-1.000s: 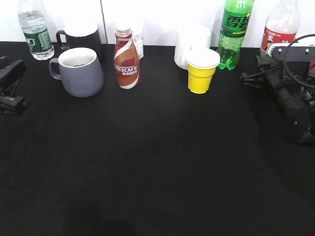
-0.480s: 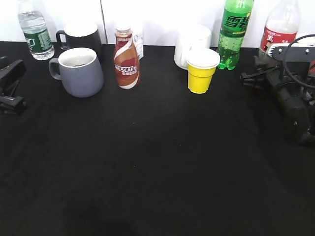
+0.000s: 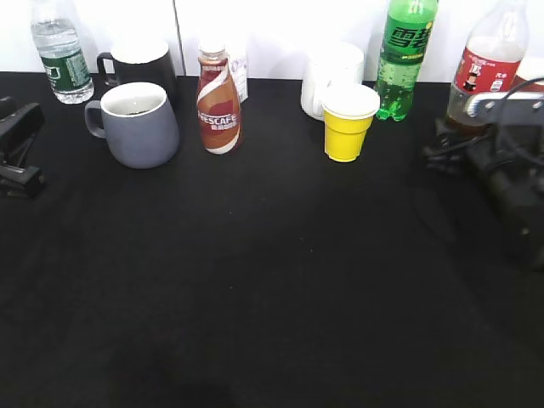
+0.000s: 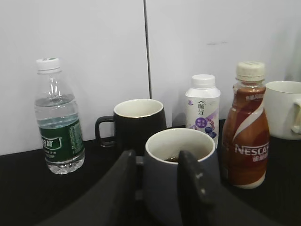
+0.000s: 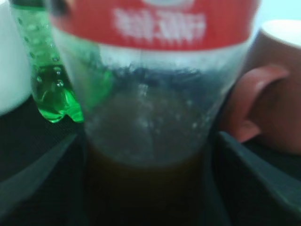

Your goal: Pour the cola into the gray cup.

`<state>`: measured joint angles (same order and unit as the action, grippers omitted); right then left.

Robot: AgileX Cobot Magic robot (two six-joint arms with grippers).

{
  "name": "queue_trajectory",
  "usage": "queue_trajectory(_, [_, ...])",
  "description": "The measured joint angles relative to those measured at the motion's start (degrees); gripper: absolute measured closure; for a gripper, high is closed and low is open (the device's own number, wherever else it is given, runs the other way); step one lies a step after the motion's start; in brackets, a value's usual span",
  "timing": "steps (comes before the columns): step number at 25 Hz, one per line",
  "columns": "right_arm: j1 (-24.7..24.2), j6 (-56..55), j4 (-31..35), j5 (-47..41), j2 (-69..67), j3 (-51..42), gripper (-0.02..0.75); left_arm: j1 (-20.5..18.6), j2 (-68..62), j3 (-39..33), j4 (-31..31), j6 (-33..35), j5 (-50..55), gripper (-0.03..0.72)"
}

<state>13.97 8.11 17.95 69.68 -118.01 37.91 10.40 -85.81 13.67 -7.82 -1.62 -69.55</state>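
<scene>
A black table [image 3: 255,280] runs back to a white panelled wall [image 3: 280,25], and most of the clutter stands in a row along that back edge. At far right the cola [image 3: 481,75] stands upright, with the right gripper [image 3: 450,140] set about its lower part; the right wrist view shows a dark finger [image 5: 33,183] on either side of the bottle and right against it, though a firm clamp cannot be told. Just left of it is a green soda bottle [image 3: 406,55], and a reddish-brown mug [image 5: 268,103] sits close on its other side. Further left come a white mug [image 3: 327,72] with a yellow cup [image 3: 348,123] in front, then a Nescafe bottle [image 3: 218,102]. The gray cup [image 3: 136,123] stands at left, well apart from the cola, with a black mug [image 3: 140,64] behind it and a water bottle [image 3: 61,55] beyond. The left gripper [image 4: 157,181] rests near the gray cup, jaws parted and empty.
</scene>
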Motion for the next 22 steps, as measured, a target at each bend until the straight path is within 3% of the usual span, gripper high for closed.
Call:
queue_trajectory(4, [0.0,0.0,-0.6,0.0,2.1,-0.8,0.122,0.0,0.0,0.0,0.0,0.0,0.0,0.454])
queue_trajectory(11, [0.0,-1.3,-0.7,-0.1,15.5,-14.7,0.175,0.0,0.4,0.0,0.4,0.1,1.9,0.454])
queue_trajectory(13, [0.0,-1.4,-0.7,-0.2,24.0,-18.2,0.175,0.0,3.2,0.0,0.4,0.1,10.5,0.454])
queue_trajectory(15, [0.0,-1.4,-0.7,-6.2,32.0,-19.1,0.175,0.0,11.0,-0.1,0.7,0.1,19.1,0.454])
queue_trajectory(17, [0.0,-1.4,-1.6,-14.3,39.5,-19.1,0.175,0.0,22.5,2.1,2.2,0.1,37.8,0.454])
queue_trajectory(22, [0.0,-0.5,-4.4,-48.0,63.4,-16.8,0.178,0.0,57.2,14.3,4.4,0.1,82.9,0.490])
